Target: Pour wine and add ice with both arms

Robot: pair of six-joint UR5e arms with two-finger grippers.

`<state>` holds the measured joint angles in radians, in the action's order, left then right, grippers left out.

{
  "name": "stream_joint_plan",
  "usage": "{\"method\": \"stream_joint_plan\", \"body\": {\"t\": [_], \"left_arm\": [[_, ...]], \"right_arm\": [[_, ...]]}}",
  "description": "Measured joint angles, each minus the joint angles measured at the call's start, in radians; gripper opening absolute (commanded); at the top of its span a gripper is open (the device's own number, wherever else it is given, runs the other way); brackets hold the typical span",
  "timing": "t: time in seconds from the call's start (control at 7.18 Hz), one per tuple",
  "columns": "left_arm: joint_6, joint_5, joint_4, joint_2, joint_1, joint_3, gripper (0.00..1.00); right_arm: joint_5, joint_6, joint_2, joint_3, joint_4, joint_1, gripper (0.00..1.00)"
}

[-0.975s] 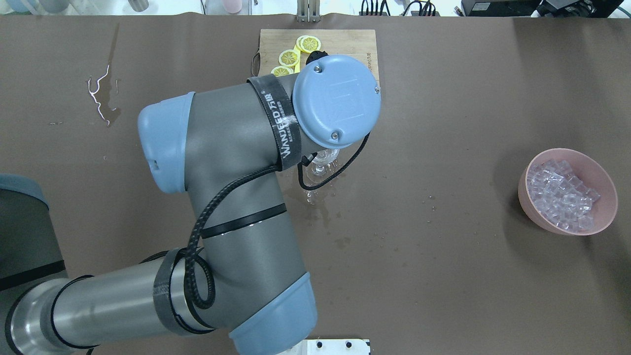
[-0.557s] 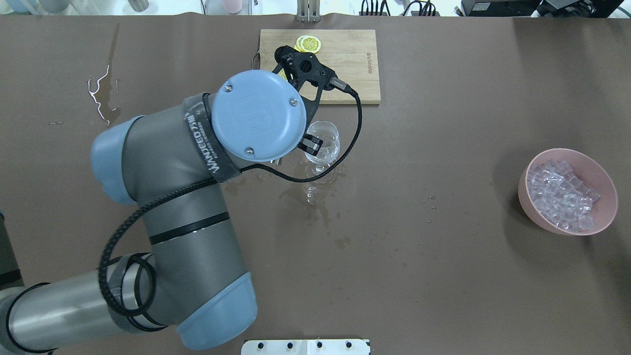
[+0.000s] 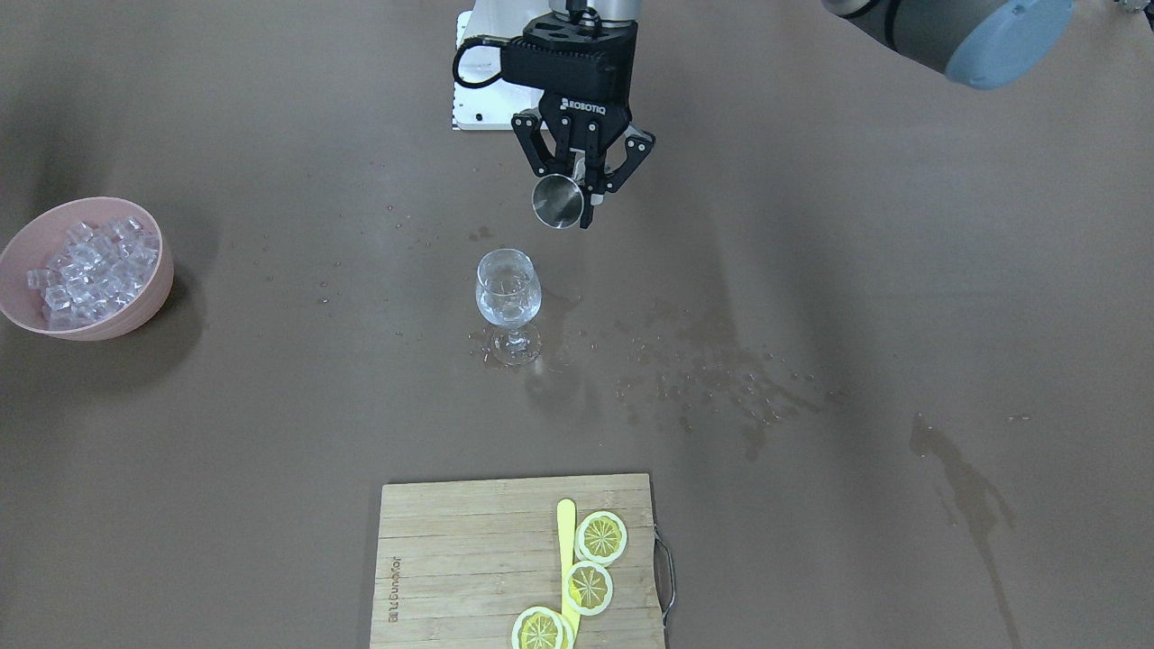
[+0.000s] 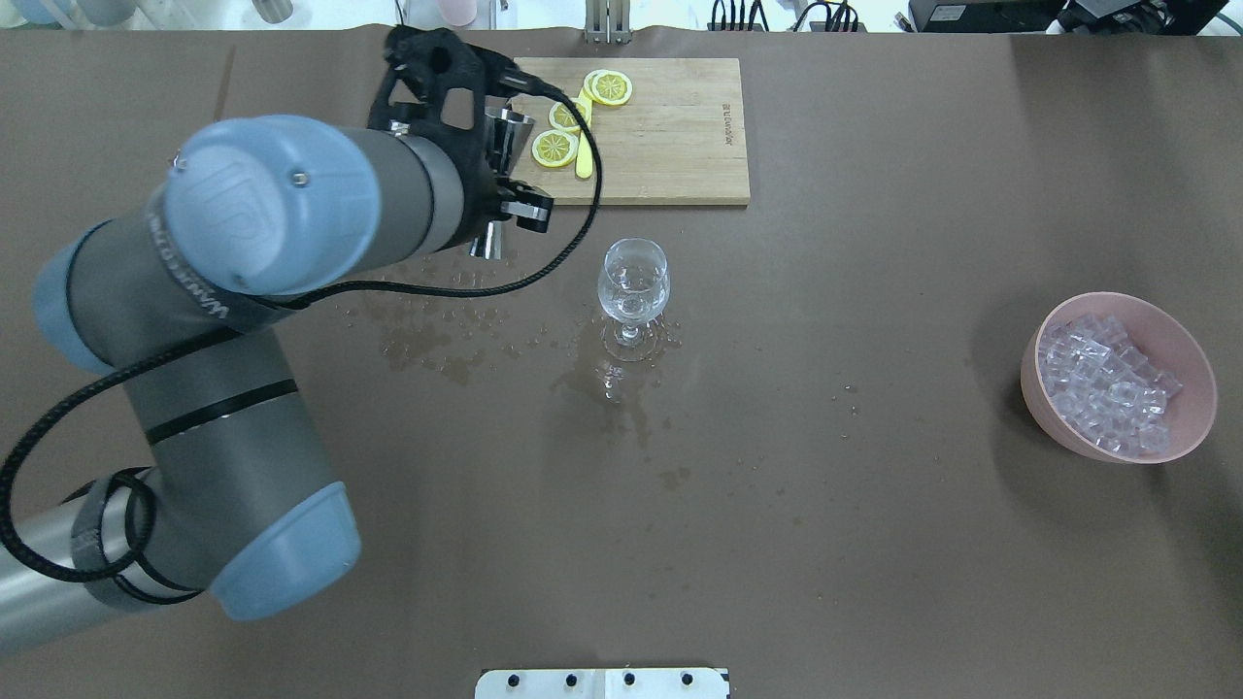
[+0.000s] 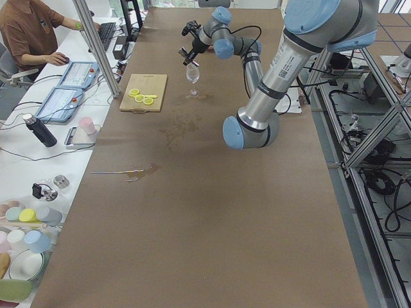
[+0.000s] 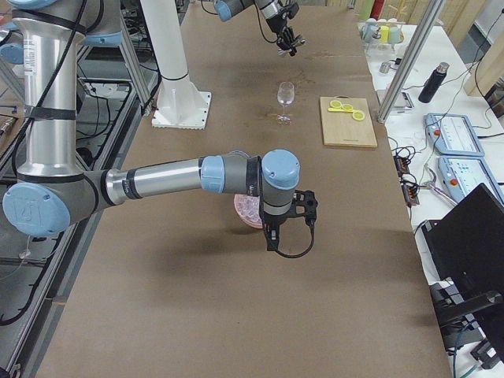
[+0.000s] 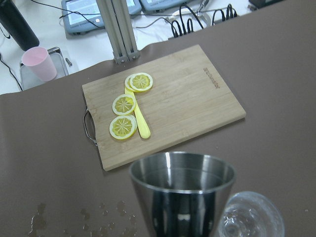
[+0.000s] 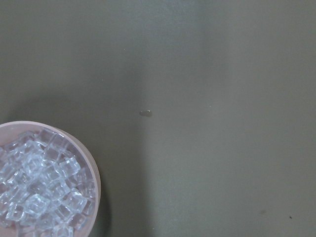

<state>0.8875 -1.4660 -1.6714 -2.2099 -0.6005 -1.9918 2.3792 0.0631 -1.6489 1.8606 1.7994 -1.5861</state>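
My left gripper [image 4: 497, 190] is shut on a steel jigger [image 4: 505, 136], held above the table to the left of the wine glass [image 4: 633, 282] and apart from it. The front view shows the gripper [image 3: 581, 185] with the jigger's [image 3: 556, 200] open mouth turned towards that camera. The stemmed glass [image 3: 508, 288] stands upright with clear liquid in it. The ice [image 4: 1102, 383] lies heaped in a pink bowl [image 4: 1202, 388] at the right. My right gripper [image 6: 288, 227] hangs near that bowl, seen only in the right side view; I cannot tell if it is open.
A wooden cutting board [image 4: 670, 126] with lemon slices [image 4: 555, 148] and yellow tweezers [image 3: 565, 541] lies at the far edge behind the glass. Wet spill patches [image 4: 437, 340] spread left of and in front of the glass. A white base plate [image 4: 602, 682] sits at the near edge.
My left arm has swung left and away from over the glass, carrying the jigger. The glass, hidden under the arm before, now stands in full view.
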Motion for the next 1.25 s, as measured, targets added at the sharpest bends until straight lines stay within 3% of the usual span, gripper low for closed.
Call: {"method": "stream_joint_plan", "body": {"t": [0.14,0.42,0.84,1.25], "left_arm": [[0.029,0.000,-0.090,0.073,-0.036,-0.008,0.00],[0.109,0.025,-0.145,0.199,-0.092,-0.051,0.00],[0.311,0.214,-0.330,0.470,-0.109,-0.073,0.00],[0.532,0.493,-0.492,0.587,-0.041,0.046,0.00]], "right_arm": [[0.000,-0.001,0.003,0.000,0.000,0.000,1.00],[0.000,-0.004,0.013,0.000,0.000,0.002,1.00],[0.005,-0.006,0.017,0.001,0.000,0.007,1.00],[0.010,-0.005,0.017,0.002,0.000,0.010,1.00]]}}
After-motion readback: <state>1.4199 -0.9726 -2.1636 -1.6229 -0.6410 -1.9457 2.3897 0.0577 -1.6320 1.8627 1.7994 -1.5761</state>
